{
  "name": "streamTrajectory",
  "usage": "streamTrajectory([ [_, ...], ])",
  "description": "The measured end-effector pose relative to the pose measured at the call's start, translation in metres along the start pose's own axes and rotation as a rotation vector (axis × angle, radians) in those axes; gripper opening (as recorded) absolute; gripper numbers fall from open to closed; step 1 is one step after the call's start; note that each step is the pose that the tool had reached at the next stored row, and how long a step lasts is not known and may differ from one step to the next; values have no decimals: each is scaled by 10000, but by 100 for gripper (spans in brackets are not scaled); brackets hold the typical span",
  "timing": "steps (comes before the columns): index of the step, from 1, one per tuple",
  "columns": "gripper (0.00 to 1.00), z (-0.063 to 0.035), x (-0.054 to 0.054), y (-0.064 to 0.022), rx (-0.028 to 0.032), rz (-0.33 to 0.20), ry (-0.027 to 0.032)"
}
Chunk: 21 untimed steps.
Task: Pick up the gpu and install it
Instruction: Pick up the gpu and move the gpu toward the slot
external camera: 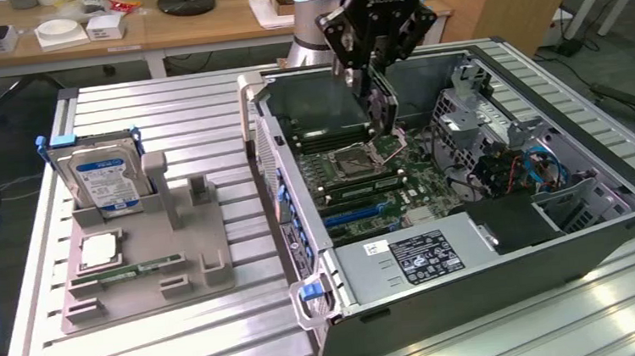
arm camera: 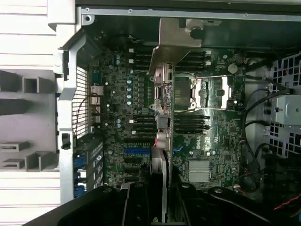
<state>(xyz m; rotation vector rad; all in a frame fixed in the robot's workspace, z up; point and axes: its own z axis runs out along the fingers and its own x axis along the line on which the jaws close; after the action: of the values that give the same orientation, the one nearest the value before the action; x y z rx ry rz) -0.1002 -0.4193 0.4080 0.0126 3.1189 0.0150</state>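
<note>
Aluminium table (external camera: 153, 114): pale, ribbed in long parallel slats, with glare near the exterior view's lower right corner. Behind it are wooden desks (external camera: 203, 25) carrying small white boxes, and a tiled floor.

Item 1. Grey plastic holder (external camera: 175, 240), matte, moulded with upright posts and slots, lying on the table on the exterior view's left. It carries:
- a silver hard drive (external camera: 104, 173) with a blue label, standing upright in a slot
- a square metal-topped processor chip (external camera: 99, 250), lying flat
- a narrow green RAM stick (external camera: 132, 269), standing on edge just beside the chip

Item 2. Computer case (external camera: 595, 241), dark sheet metal, lying on its side with the panel off, just beside the holder. Inside:
- a green motherboard (external camera: 375, 182) with black memory slots and blue connectors
- a steel-framed processor socket (arm camera: 207, 92)
- a finned silver heatsink (arm camera: 200, 170)
- a grey boxed power supply (external camera: 415, 259) with a printed label

Item 3. Gripper (external camera: 376, 80), black, hanging over the open case. Its jaws pinch the gpu (external camera: 384, 113).

Item 4. The gpu, a thin dark card, held on edge over the motherboard near the processor socket. In the wrist view the card (arm camera: 161, 162) appears edge-on, running out from the gripper (arm camera: 160, 207). Its bent silver bracket (arm camera: 176, 40) is at the far end. I cannot tell whether its lower edge touches a slot.
</note>
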Motion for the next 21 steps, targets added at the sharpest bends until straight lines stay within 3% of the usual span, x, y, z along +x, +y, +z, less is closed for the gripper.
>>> streamTrajectory([
  [4,27,8,-145,1,0,1,4],
  [7,27,13,-263,2,-6,0,49],
  [16,27,28,-469,3,-6,0,52],
  [21,27,34,-514,4,-5,1,52],
])
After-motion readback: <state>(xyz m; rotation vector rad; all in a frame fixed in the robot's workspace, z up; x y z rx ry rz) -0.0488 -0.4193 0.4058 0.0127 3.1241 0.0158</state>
